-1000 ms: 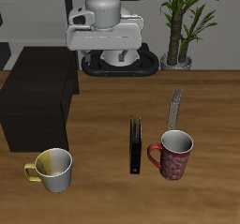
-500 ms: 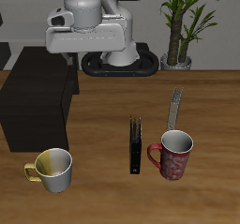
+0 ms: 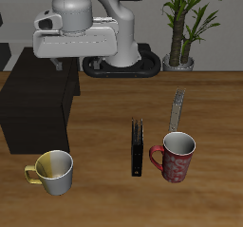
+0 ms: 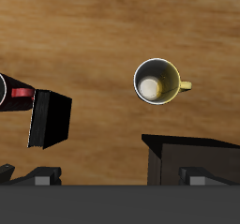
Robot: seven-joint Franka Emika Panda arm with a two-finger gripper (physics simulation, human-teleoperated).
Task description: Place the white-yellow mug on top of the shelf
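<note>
The white-yellow mug (image 3: 55,172) stands upright near the table's front edge, in front of the shelf; it has a yellow handle and a yellowish inside. In the wrist view the mug (image 4: 157,82) is seen from above, open side up. The shelf (image 3: 38,103) is a large matte-black cabinet with a flat top, and a corner of it shows in the wrist view (image 4: 192,157). My gripper (image 3: 75,66) hangs high above the shelf's back edge, open and empty, far above the mug. Its fingers (image 4: 37,175) stand wide apart.
A thin black upright slab (image 3: 138,147) stands mid-table, with a red patterned mug (image 3: 174,157) beside it. A grey flat piece (image 3: 177,107) lies farther back. A potted plant (image 3: 185,27) stands at the back. The slab (image 4: 49,118) also shows in the wrist view.
My gripper has moved sideways from above the robot's base to over the shelf's side and nearer the camera. The mugs and the slab have not moved.
</note>
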